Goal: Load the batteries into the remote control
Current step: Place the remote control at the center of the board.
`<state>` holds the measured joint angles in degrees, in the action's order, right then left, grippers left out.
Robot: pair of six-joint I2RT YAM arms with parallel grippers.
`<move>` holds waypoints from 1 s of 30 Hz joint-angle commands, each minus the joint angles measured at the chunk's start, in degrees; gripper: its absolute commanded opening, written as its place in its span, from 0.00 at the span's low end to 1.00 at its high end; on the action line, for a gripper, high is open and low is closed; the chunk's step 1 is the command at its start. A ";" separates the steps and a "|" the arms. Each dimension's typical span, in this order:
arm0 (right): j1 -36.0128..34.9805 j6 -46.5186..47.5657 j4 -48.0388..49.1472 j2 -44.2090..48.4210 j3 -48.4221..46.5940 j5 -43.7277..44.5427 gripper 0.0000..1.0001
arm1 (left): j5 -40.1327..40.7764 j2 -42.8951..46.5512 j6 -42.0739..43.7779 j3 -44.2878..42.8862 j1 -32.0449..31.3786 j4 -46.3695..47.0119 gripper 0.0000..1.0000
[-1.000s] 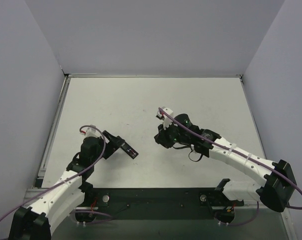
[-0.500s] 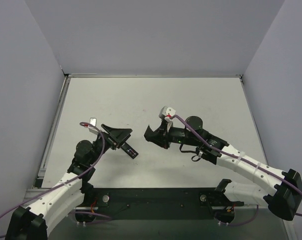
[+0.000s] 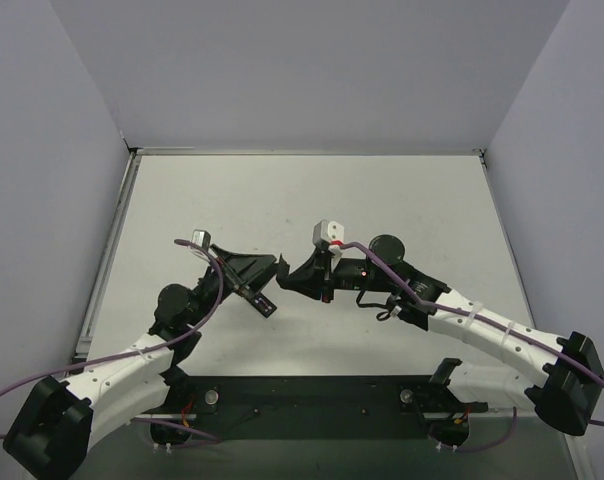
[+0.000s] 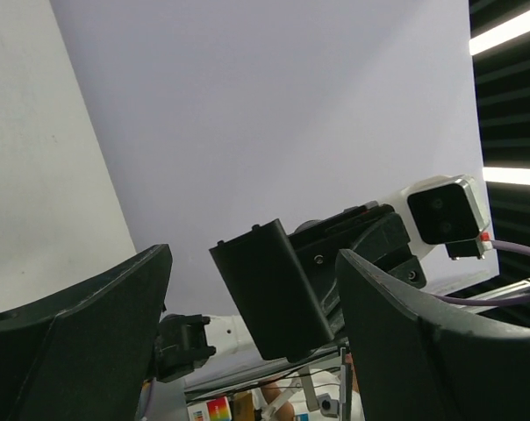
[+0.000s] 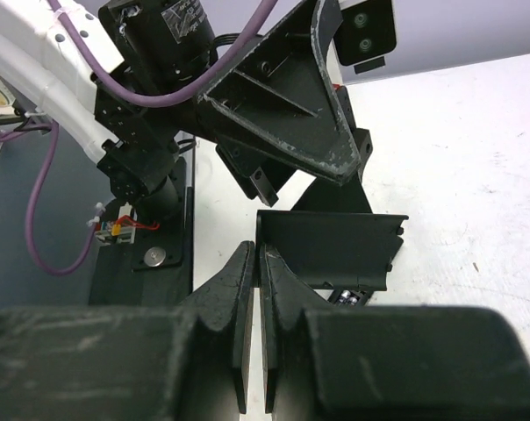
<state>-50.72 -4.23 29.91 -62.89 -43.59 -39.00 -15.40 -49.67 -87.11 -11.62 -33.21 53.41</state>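
The remote control [image 3: 265, 303] is a slim black bar lying on the white table. My right gripper [image 5: 259, 250] is shut on one edge of a short black cover piece [image 5: 331, 250] and holds it high over the remote. Under the cover's edge the metal ends of the batteries [image 5: 347, 296] show inside the remote's compartment. My left gripper [image 4: 254, 259] is open, and its two fingers stand on either side of the cover [image 4: 274, 294] without touching it. In the top view the left gripper [image 3: 264, 270] and the right gripper [image 3: 288, 274] meet tip to tip above the remote.
A black base plate [image 3: 312, 395] runs along the near table edge between the arm bases. Grey walls close the table on the left, back and right. Purple cables loop along both arms.
My left gripper has swung up and to the right, toward the right gripper. My right gripper has moved left with the cover, so the two now meet over the remote.
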 commanded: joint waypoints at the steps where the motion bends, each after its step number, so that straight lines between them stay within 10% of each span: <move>1: -0.43 1.86 6.47 -0.47 0.00 -4.50 0.01 | 0.02 -0.51 -2.19 -3.32 -0.89 7.85 0.86; 17: -0.35 1.94 10.43 -0.83 1.05 -5.64 0.01 | -1.04 -6.92 -3.68 -4.64 -3.88 13.38 0.84; 30: -0.35 2.30 10.34 -0.83 2.46 -6.35 0.03 | 2.04 -5.88 -4.74 -3.23 -4.23 16.12 0.61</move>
<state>-50.74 -3.36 36.01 -63.64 -41.67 -43.13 -14.48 -57.45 -91.96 -13.52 -37.15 64.60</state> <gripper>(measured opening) 0.025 0.630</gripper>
